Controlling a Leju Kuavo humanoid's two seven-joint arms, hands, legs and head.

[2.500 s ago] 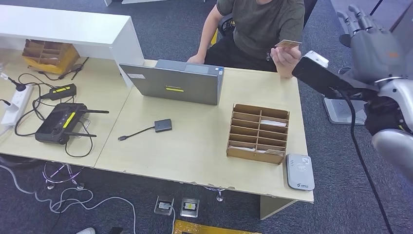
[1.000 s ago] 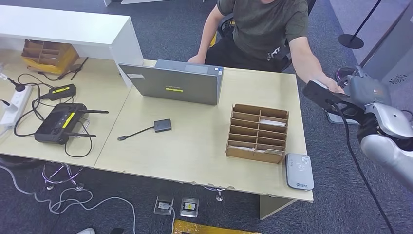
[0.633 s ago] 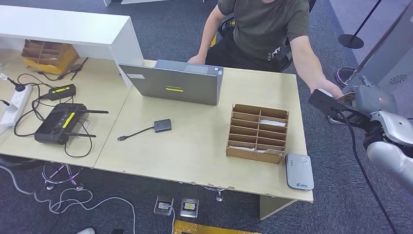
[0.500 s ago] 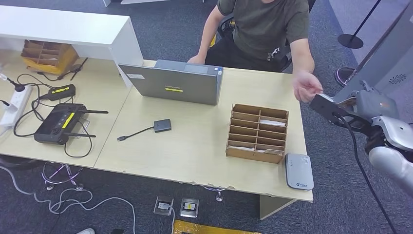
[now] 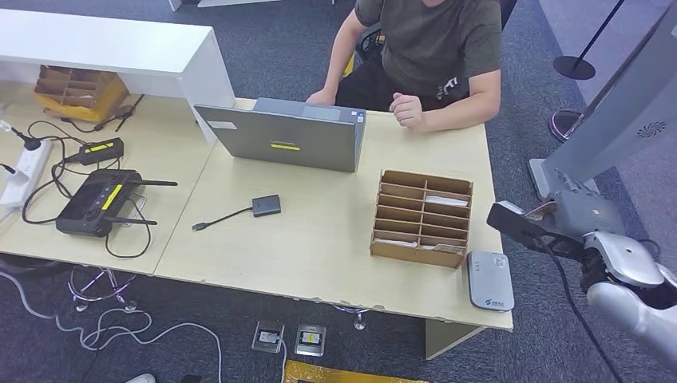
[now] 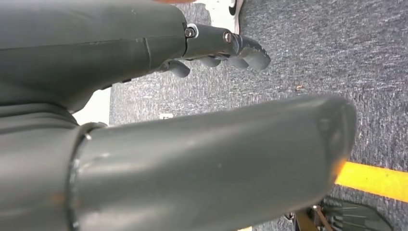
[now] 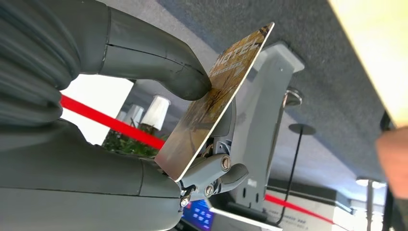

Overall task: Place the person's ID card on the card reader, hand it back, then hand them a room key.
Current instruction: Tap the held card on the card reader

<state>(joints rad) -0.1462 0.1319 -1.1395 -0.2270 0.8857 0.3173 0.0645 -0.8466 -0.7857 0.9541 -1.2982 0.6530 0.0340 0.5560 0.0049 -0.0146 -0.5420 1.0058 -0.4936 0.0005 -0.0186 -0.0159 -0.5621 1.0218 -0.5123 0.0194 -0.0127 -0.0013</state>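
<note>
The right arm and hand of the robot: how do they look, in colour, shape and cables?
The right hand is dark grey, with a thick smooth thumb and a ribbed grey cover at the wrist. Small silver screws show at the darker fingers. Behind it the arm has rounded, glossy silver shells. A flat black camera block sticks out beside the hand, and a thin black cable hangs from it.

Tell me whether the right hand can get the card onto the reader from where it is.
Probably yes: the right hand pinches the card just beyond the table edge, near the card reader, whose top is bare.
</note>
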